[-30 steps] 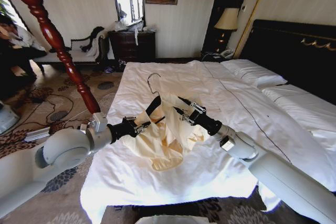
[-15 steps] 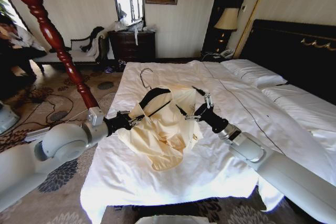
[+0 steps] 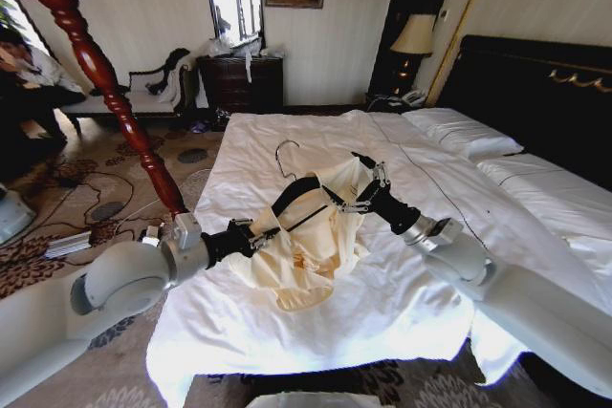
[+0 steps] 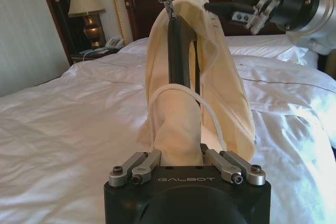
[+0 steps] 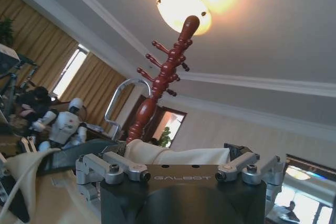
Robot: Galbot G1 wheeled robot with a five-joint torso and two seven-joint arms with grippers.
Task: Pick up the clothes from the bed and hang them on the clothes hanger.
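Hanging above the middle of the bed [image 3: 382, 303], the clothes [image 3: 311, 236] drape over the clothes hanger [image 3: 292, 200], lifted between both arms in the head view; the left pincer [image 3: 260, 234] pinches the lower end of the hanger and its cloth, while the right pincer [image 3: 368, 193] meets the fabric at the top, though I cannot tell whether it grips. A red-brown coat stand [image 3: 96, 69] rises on the robot's left, beside the bed. From the left wrist view, the left pincer [image 4: 184, 162] is pressed onto the bunched clothes [image 4: 207, 72] and hanger [image 4: 181, 51], with the right pincer [image 4: 247, 6] beyond, at the top of the garment. From the right wrist view, the right pincer [image 5: 181, 167] shows cream clothes [image 5: 178, 156] between its linkages, the hanger's silver hook [image 5: 123, 95] nearby, and the coat stand [image 5: 165, 72] beneath a ceiling lamp [image 5: 184, 6].
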